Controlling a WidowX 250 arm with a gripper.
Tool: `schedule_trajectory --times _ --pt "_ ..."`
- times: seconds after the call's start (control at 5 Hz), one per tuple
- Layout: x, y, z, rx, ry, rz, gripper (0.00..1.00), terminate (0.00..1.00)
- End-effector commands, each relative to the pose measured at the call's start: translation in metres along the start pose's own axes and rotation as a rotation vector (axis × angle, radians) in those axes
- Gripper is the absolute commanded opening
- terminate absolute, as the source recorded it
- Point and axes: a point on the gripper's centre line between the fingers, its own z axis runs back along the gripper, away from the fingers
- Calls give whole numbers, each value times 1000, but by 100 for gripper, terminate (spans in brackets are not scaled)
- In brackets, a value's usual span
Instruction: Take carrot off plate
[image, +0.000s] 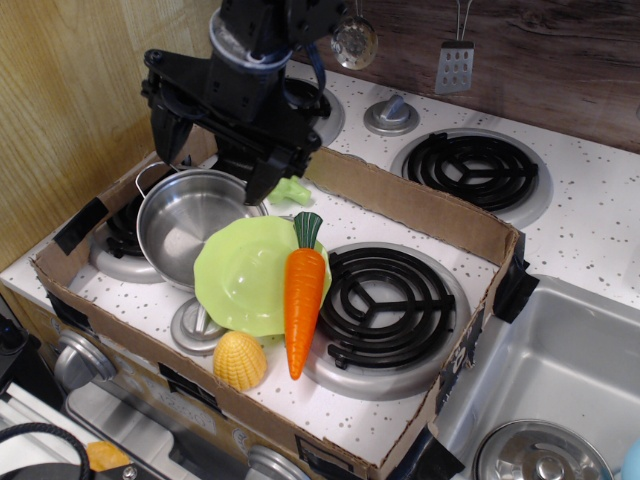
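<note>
**Fingers spread above the pot, carrot across the plate rim**

Fingers (212, 165) hang spread apart and hold nothing, one dark prong (166, 135) at the left, the other at the right over the far rim of the steel pot (190, 220). From them the carrot (303, 294) lies toward 5 o'clock, well apart and untouched.

Nearest the camera, a yellow ridged corn piece (240, 360) sits on the speckled white worktop (390, 405) just inside the cardboard wall (420, 212). At its 1 o'clock is the carrot: glossy orange, long and tapered, tip pointing near, dark green stem top pointing far. Its upper part rests on the right edge of the plate (235, 285), while the tip reaches past the rim beside a black coil burner (385, 305). That plate is lime-green plastic, round, with a wavy rim, and it overlaps the pot's near edge. Shiny and round, the pot stands at the plate's 10 o'clock. Farther back, a small green broccoli piece (293, 189) shows partly behind the right prong.
</note>
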Motion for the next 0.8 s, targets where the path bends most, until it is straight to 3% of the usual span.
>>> schedule_trajectory --times 0.0,0.2,0.4,0.6 --pt "2 -25 14 -199 -30 234 100 0" --pt "-2 -41 7 -222 -101 248 100 0" --pt "-12 -57 1 -288 -95 308 100 0" --pt "-18 -64 -20 -302 -111 320 100 0"
